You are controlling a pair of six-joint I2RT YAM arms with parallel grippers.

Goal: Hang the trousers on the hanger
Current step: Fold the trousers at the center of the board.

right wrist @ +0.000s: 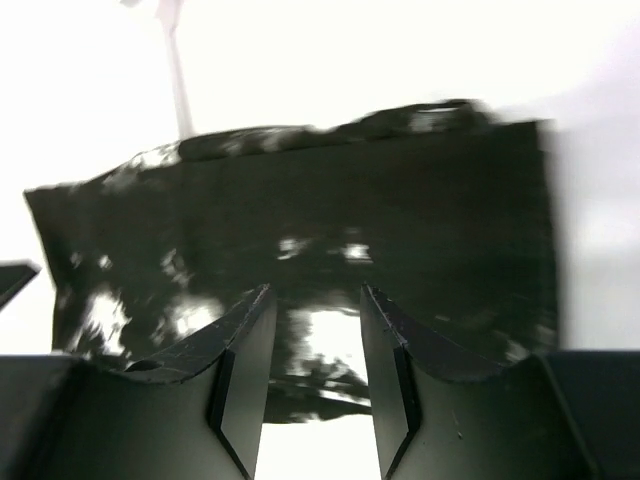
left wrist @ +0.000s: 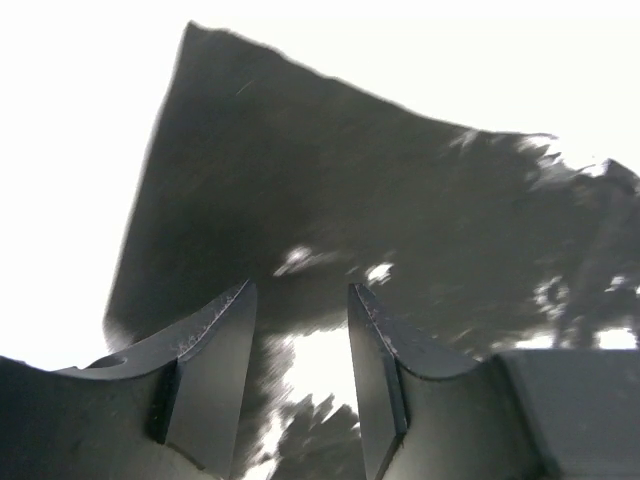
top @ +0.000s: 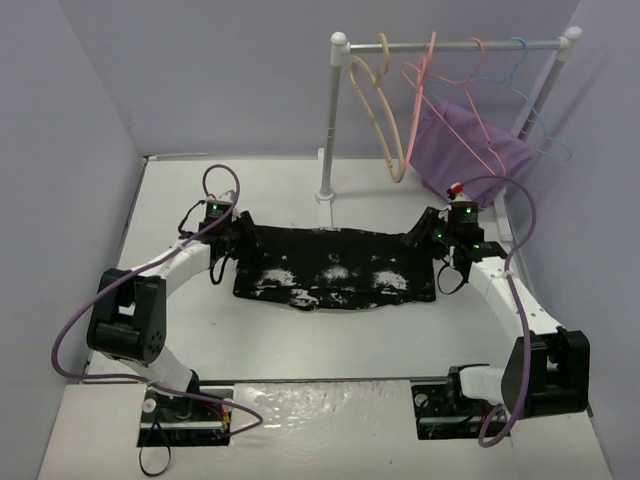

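Left pincer point(left wrist: 300, 290) and right pincer point(right wrist: 316, 290) gape over blurred trousers point(top: 335, 265), contact unclear.

Evenly bright top view; both wrist views motion-blurred, with the table point(left wrist: 60, 150) blown out white.

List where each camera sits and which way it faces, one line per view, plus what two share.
Top external: above, behind the robot, looking down on table, trousers, hanger rail; both arms show.
Left wrist: on the left arm, facing down onto the trousers; its parted jaws show.
Right wrist: same on the right arm; parted jaws show.
Shared: all see the trousers.
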